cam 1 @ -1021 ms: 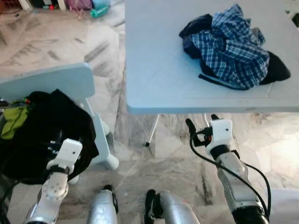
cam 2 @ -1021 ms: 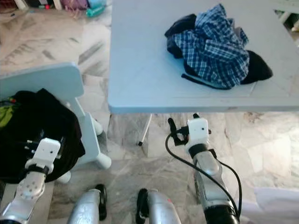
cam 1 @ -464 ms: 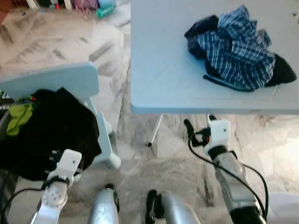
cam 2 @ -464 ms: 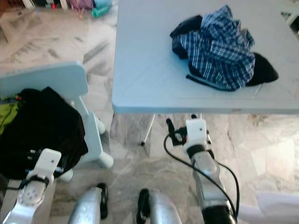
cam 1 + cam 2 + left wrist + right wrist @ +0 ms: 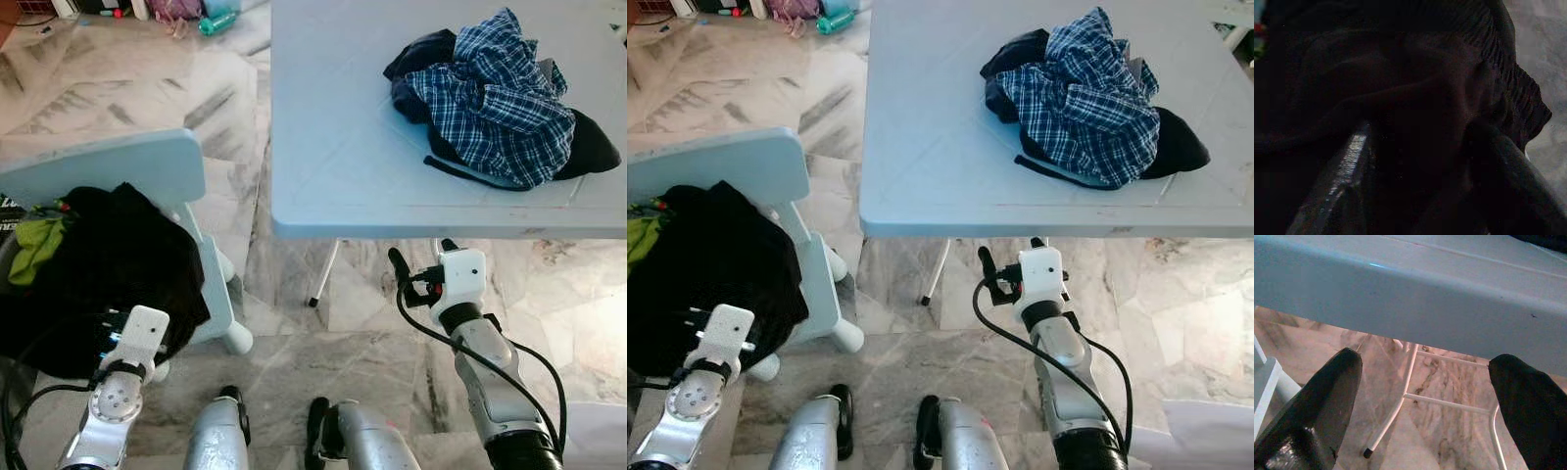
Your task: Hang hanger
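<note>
A crumpled blue plaid shirt (image 5: 495,98) lies over black clothes (image 5: 588,147) on the pale blue table (image 5: 333,147); I can make out no hanger. My right gripper (image 5: 421,253) stands open just below the table's front edge, with nothing between its fingers (image 5: 1327,387). My left gripper (image 5: 116,318) is low on the left, pointing at the black garment (image 5: 118,255) heaped on the chair. In the dark left wrist view its fingers (image 5: 1347,166) stand apart, with the black cloth (image 5: 1415,83) close in front.
The pale blue chair (image 5: 118,166) stands left of the table and also holds a green cloth (image 5: 34,250). White table legs (image 5: 1400,396) rise from the marble floor (image 5: 118,88) under the table. Small items (image 5: 211,20) lie on the floor at the back.
The head camera has shifted a little. My left gripper has sunk slightly and drawn back along the black garment. The right gripper stays under the table edge.
</note>
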Controlling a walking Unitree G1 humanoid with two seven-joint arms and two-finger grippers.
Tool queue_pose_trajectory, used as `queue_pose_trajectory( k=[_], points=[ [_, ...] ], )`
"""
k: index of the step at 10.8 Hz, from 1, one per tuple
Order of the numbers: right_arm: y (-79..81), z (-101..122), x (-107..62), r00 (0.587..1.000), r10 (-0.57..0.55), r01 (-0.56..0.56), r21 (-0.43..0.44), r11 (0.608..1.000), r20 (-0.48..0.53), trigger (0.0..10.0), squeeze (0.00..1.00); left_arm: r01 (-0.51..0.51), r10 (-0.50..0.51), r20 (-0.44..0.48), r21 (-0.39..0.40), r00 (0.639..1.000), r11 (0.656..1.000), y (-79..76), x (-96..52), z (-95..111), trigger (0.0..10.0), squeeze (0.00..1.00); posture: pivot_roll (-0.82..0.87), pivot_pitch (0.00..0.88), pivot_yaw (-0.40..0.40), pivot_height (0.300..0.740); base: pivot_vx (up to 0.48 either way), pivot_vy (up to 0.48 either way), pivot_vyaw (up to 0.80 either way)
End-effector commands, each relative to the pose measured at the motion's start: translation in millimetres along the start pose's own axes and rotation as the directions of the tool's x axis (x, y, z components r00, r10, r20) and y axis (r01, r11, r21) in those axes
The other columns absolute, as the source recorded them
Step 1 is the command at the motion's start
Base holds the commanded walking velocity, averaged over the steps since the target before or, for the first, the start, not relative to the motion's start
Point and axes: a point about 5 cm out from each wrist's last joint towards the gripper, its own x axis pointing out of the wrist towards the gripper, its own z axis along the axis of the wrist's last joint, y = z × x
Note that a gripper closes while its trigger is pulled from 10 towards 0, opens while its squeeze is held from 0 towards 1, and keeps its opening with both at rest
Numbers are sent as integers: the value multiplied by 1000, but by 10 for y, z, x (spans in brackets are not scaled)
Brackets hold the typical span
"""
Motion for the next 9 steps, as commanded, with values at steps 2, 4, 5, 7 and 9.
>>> queue_pose_trajectory(
  k=[2,4,5,7,9],
  points=[
    [-5,-57,-25,1000,-8,7,-3,1000,-22,10000,0,-93,93,34,3,995,996,191,0,24,0,0,19,230,-80,740,0,0,0],
    [-5,-57,-25,1000,-7,7,-5,1000,-21,10000,0,-29,29,-4,13,1000,999,62,-2,-20,5137,0,17,231,-78,740,0,0,0],
    [-13,-62,-32,1000,-9,9,-6,1000,-22,10000,0,-1,2,-31,9,1000,1000,7,-9,-55,10000,0,14,231,-77,740,0,0,0],
    [-21,-67,-43,1000,-13,13,-6,1000,-23,10000,0,-11,11,-16,-28,1000,1000,-4,-18,-37,10000,1000,14,231,-76,740,0,0,0],
    [-16,-62,-36,1000,-13,12,-5,1000,-21,10000,0,-61,59,49,42,997,997,64,-6,67,10000,922,15,231,-75,740,0,0,0]
  ],
)
